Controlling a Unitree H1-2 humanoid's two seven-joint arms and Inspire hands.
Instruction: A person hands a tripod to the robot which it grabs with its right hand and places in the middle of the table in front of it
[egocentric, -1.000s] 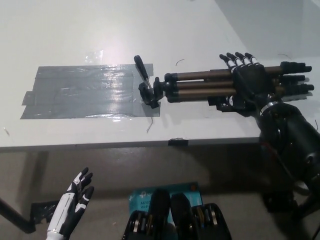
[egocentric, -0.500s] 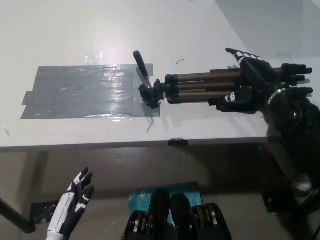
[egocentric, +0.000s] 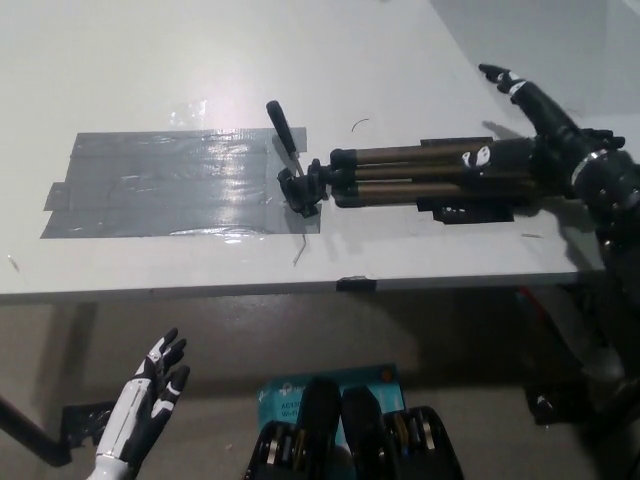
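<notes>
We find the tripod (egocentric: 400, 178) lying on the surface (egocentric: 150, 80) near its front edge, with open room behind. The right hand (egocentric: 532, 128), clamped earlier, now splays wide. The left hand (egocentric: 160, 375) rests open, lower left.

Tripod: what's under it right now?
White table under the tripod legs; its head lies over the grey tape patch. The open right robot hand covers the feet end. Left robot hand hangs low, open.

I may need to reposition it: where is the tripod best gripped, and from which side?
Grip the tripod by its folded legs, mid-length, from above: they lie flat as one straight bundle, while the handle at the head end sticks out askew.
</notes>
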